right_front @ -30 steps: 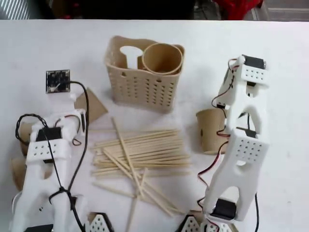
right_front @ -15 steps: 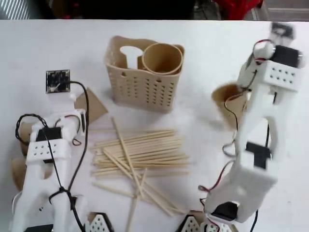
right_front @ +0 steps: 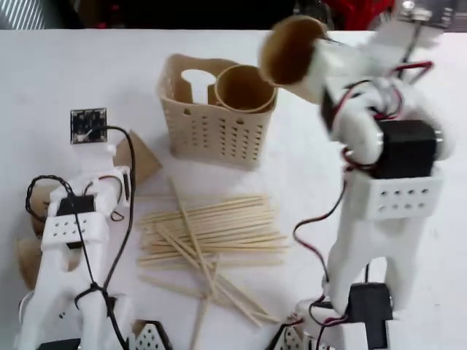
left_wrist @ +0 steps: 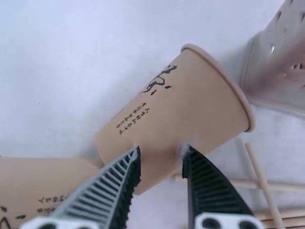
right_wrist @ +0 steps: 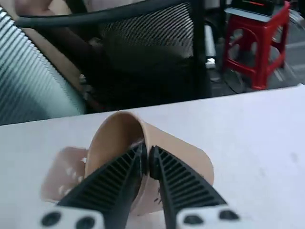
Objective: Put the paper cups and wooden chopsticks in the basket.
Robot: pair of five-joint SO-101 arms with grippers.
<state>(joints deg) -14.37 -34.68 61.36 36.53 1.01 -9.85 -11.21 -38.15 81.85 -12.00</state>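
Change: the right arm has swung up and toward the basket [right_front: 215, 124] — the cup [right_front: 290, 47] that lay on the desk [right_front: 87, 65] beside that arm a second ago is now aloft, mouth tipped toward the basket, just beside its rim
Right tool [right_wrist: 145, 150]: jaws nearly closed, pinching the cup's wall at the rim, one inside and one outside
Left arm: unmoved; the chopsticks [right_front: 211, 237] lie heaped as before
Left tool [left_wrist: 161, 153]: jaws part open at the base end of a lying cup [left_wrist: 181, 105], gripping nothing; contact cannot be told
Task standing: one stowed cup [right_front: 244, 87] sits in the basket; the lifted one is judged close to release; the chopsticks and the cups at the left remain
Views compared: the high view places the cup against the basket; the right wrist view gives the grip itself; the left wrist view gives the left jaws' gap — and a further cup [left_wrist: 33, 186] by the lying one's base
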